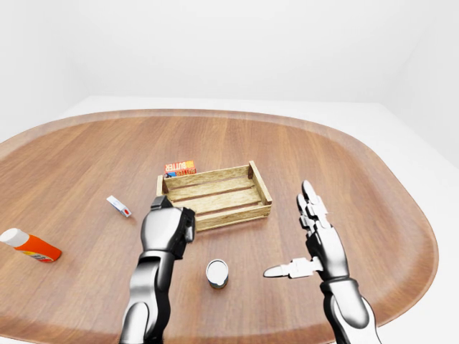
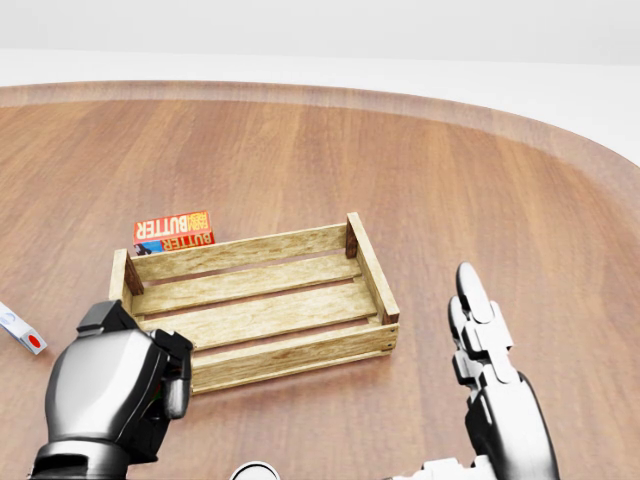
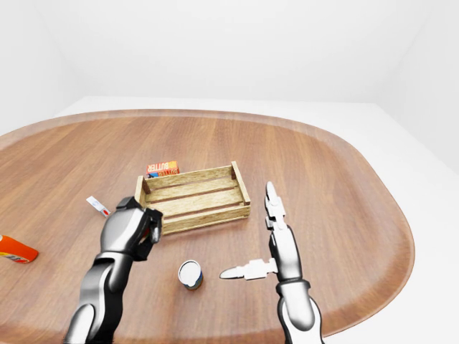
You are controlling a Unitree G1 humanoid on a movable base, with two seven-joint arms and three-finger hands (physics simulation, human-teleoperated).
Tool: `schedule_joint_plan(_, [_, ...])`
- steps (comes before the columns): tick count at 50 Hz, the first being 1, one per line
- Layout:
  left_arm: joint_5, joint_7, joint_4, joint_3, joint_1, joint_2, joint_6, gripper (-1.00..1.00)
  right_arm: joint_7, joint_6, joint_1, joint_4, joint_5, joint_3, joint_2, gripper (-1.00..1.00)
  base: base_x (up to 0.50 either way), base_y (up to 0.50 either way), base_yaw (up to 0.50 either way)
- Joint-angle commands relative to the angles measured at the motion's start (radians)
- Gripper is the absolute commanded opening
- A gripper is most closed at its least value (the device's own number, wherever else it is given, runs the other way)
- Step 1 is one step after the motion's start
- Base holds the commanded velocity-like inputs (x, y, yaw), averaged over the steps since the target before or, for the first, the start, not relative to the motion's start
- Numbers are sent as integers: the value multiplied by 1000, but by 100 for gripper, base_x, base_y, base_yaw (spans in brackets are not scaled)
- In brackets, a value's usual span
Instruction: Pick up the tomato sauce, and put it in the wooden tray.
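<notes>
A small can [image 1: 217,273] with a pale lid stands upright on the table below the wooden tray [image 1: 231,217] in the left-eye view. Only its top edge [image 2: 255,470] shows at the bottom of the head view. The tray is a slatted crate with nothing in it. My left hand [image 1: 169,228] is curled around the tomato sauce. It hangs up and left of the can and covers the tray's lower left corner. My right hand [image 1: 297,240] is open to the right of the can, fingers straight and thumb pointing left toward it.
A red butter box [image 1: 179,168] lies just above the tray's upper left corner. A small white stick with a red spot [image 1: 119,206] lies left of the tray. An orange bottle with a white cap [image 1: 30,245] lies at the far left. The round table's rim [image 1: 401,287] curves past on the right.
</notes>
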State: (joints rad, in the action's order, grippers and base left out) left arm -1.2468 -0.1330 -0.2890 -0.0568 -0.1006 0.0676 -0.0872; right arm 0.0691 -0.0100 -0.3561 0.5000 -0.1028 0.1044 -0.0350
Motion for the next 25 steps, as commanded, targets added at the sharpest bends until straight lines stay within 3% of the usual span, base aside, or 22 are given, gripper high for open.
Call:
schedule_joint_plan(1, [-44, -180, -68, 0, 188, -13, 0, -100, -1, 1, 2, -5, -2, 2, 0, 100, 0, 0, 0])
schedule_joint_plan(7, [-57, -275, -13, 4, 325, -15, 0, -100, 0, 1, 1, -3, 0, 0, -1, 100, 0, 0, 0])
schedule_joint_plan(14, [-36, -313, 256, 51, 598, 23, 0, -100, 0, -2, 3, -3, -2, 1, 0, 100, 0, 0, 0])
schedule_joint_plan(17, [2, -308, 377, 60, 716, 45, 0, -100, -1, -2, 7, -8, -4, 2, 0, 100, 0, 0, 0])
schedule_joint_plan(25, [89, -293, 685, 46, 936, 84, 0, -100, 1, -1, 2, -2, -1, 0, 0, 100, 0, 0, 0])
